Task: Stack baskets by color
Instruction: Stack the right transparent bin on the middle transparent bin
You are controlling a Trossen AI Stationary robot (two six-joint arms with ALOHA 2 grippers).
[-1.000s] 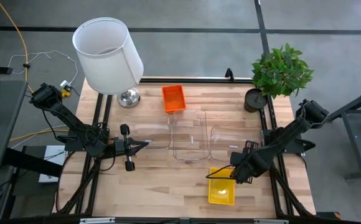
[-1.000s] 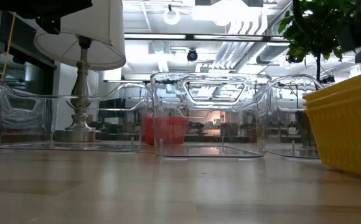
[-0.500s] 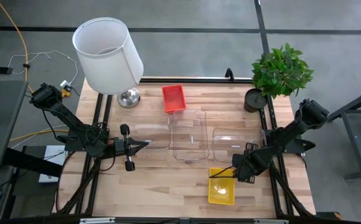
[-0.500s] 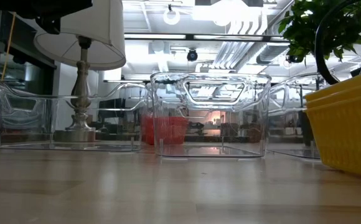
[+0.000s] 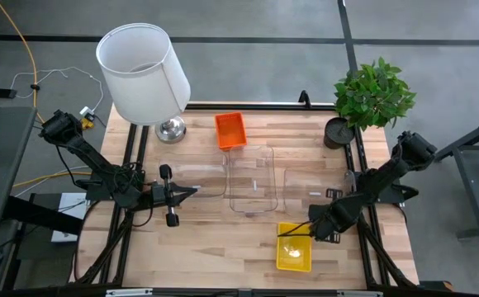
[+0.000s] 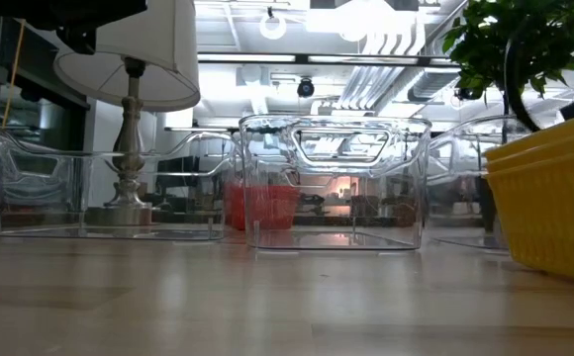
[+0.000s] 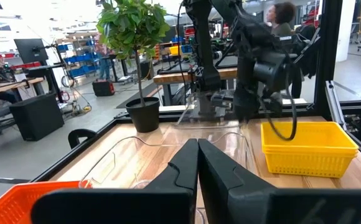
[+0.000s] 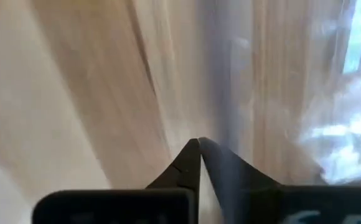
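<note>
Hovering at the near edge of the surface [image 5: 223,239], the right arm's fingers [image 5: 312,223] are pinched together on a clear bin's thin wall, their tips near the yellow basket [image 5: 294,245], which lies beside them, long axis running front to back. The left arm's fingers [image 5: 192,190] wait shut and empty, well apart beside a clear bin [image 5: 251,180]; the orange-red basket [image 5: 230,130] sits beyond. No readable labels.

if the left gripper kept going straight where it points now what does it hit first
Most likely the right arm. The left gripper, shut, points across the table above the clear bins' walls, though their relative height is hard to judge from overhead.
</note>
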